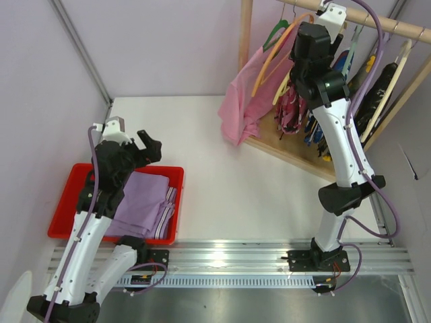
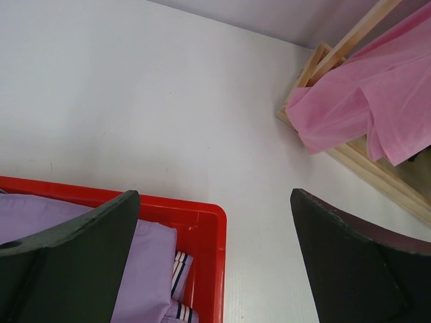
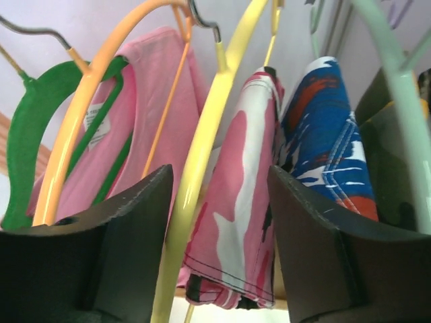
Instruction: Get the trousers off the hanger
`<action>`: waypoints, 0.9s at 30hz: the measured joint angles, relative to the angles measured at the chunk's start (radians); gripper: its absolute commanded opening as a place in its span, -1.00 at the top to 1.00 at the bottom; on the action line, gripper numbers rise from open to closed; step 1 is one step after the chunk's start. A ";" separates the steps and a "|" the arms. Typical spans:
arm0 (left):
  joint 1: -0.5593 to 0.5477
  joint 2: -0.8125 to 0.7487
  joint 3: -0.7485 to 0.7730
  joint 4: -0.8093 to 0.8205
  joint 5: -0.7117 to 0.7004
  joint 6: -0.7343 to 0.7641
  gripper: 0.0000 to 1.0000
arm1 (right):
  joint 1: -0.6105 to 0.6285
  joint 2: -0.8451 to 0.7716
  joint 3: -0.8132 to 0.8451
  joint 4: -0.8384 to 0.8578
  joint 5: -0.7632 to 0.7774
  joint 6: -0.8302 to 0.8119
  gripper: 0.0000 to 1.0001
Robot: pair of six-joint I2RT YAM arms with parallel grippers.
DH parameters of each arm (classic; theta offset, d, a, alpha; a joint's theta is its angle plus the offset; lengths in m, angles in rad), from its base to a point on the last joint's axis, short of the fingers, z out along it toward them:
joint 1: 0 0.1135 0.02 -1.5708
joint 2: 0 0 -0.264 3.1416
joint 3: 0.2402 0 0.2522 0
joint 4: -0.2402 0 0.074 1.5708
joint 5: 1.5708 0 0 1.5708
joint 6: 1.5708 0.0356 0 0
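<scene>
The pink camouflage trousers hang folded on the yellow hanger on the rack; they also show in the top view. My right gripper is open, raised to the rack. Its jaws stand either side of the yellow hanger's sloping arm and the trousers' hanging edge, and I cannot tell whether they touch either one. The hanger's metal hook shows at the top. My left gripper is open and empty above the far right corner of the red tray.
An empty orange hanger and a green hanger with a plain pink garment hang just left of the yellow one. A blue patterned garment hangs to its right. The wooden rack base lies on the table. Lilac folded cloth fills the tray.
</scene>
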 measured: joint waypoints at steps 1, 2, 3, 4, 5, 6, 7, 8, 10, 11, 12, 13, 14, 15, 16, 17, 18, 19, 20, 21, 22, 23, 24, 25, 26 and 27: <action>0.000 0.000 -0.004 0.000 -0.001 0.001 -0.99 | 0.001 0.000 0.003 -0.003 0.007 -0.008 -0.06; 0.000 0.000 -0.008 0.000 -0.001 0.001 -0.99 | 0.001 0.000 0.005 -0.005 0.011 -0.015 -0.02; 0.000 0.000 -0.010 -0.003 -0.001 0.003 -0.99 | 0.001 0.000 0.007 -0.008 0.015 -0.020 0.01; 0.000 0.000 -0.011 -0.008 0.001 0.006 -0.99 | 0.001 0.000 0.007 -0.014 0.017 -0.028 0.06; 0.000 -0.001 -0.011 -0.011 0.004 0.009 -0.99 | 0.001 0.000 0.007 -0.020 0.018 -0.033 0.07; 0.000 -0.002 -0.011 -0.012 0.009 0.010 -0.99 | 0.001 0.000 0.007 -0.029 0.018 -0.037 0.07; 0.000 -0.005 -0.011 -0.014 0.013 0.010 -0.99 | -0.001 0.000 0.007 -0.041 0.018 -0.041 0.07; 0.000 -0.010 -0.011 -0.014 0.017 0.010 -0.99 | -0.003 0.001 0.007 -0.055 0.018 -0.042 0.07; 0.000 -0.023 -0.015 -0.014 0.023 0.010 -0.99 | -0.004 0.001 0.007 -0.078 0.017 -0.042 0.06; 0.000 -0.032 -0.018 -0.015 0.027 0.010 -0.99 | -0.005 0.001 0.007 -0.089 0.016 -0.042 0.07; -0.001 -0.041 -0.021 -0.014 0.029 0.010 -0.99 | -0.006 0.001 0.007 -0.099 0.015 -0.042 0.06; -0.001 -0.049 -0.024 -0.015 0.031 0.011 -0.99 | -0.007 0.001 0.007 -0.108 0.014 -0.042 0.06; -0.002 -0.056 -0.025 -0.015 0.032 0.015 -0.99 | -0.007 0.001 0.007 -0.116 0.013 -0.041 0.06; -0.002 -0.061 -0.025 -0.016 0.032 0.018 -0.99 | -0.007 0.001 0.007 -0.124 0.009 -0.040 0.08; -0.002 -0.067 -0.025 -0.016 0.034 0.018 -0.99 | -0.007 0.001 0.007 -0.132 0.005 -0.040 0.15; -0.002 -0.072 -0.025 -0.016 0.034 0.019 -0.99 | -0.006 0.001 0.007 -0.137 0.003 -0.041 0.18; -0.002 -0.077 -0.026 -0.016 0.034 0.021 -0.99 | -0.004 0.001 0.007 -0.144 0.003 -0.040 0.22; -0.002 -0.084 -0.028 -0.016 0.034 0.024 -0.99 | -0.001 0.001 0.007 -0.150 0.004 -0.040 0.31; -0.002 -0.090 -0.031 -0.016 0.034 0.025 -0.99 | 0.003 0.001 0.007 -0.155 0.004 -0.043 0.33; -0.002 -0.099 -0.036 -0.017 0.034 0.026 -0.99 | 0.008 0.001 0.007 -0.158 0.004 -0.043 0.35; -0.002 -0.102 -0.037 -0.018 0.034 0.026 -0.99 | 0.013 0.001 0.007 -0.159 0.004 -0.044 0.35; -0.002 -0.107 -0.040 -0.019 0.034 0.026 -0.99 | 0.018 0.001 0.007 -0.159 0.004 -0.045 0.35; -0.003 -0.109 -0.041 -0.022 0.034 0.027 -0.99 | 0.023 0.001 0.007 -0.158 0.004 -0.047 0.35; -0.004 -0.114 -0.042 -0.025 0.034 0.028 -0.99 | 0.028 0.000 0.006 -0.158 0.004 -0.049 0.33; -0.005 -0.117 -0.042 -0.027 0.034 0.030 -0.99 | 0.033 -0.001 0.005 -0.158 0.004 -0.050 0.33; -0.006 -0.121 -0.042 -0.029 0.034 0.034 -0.99 | 0.037 -0.002 0.003 -0.158 0.005 -0.050 0.34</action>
